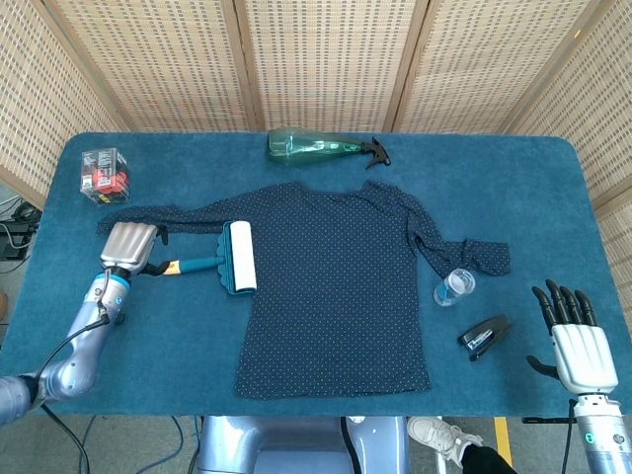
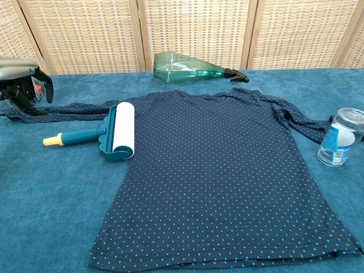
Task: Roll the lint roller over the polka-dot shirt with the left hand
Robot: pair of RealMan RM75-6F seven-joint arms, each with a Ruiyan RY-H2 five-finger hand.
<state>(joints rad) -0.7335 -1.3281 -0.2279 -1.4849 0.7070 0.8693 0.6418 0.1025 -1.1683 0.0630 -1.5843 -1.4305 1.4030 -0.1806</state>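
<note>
Lint roller [image 1: 225, 259]: laid on the polka-dot shirt's [image 1: 336, 286] left edge, handle pointing left.
Left hand [image 1: 126, 247]: empty, fingers apart, beside the handle tip.
Grasp: handle to be enclosed mid-length, roller kept flat.

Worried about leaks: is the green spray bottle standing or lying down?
Lying down: the spray bottle rests on its side behind the shirt, nozzle pointing right.

On the table [image 1: 326, 415] the lint roller [image 1: 225, 260] lies at frame left across the shirt [image 1: 336, 286] edge, spray bottle [image 1: 321, 147] above, water bottle [image 1: 454, 287] and stapler [image 1: 485, 336] at right.
</note>
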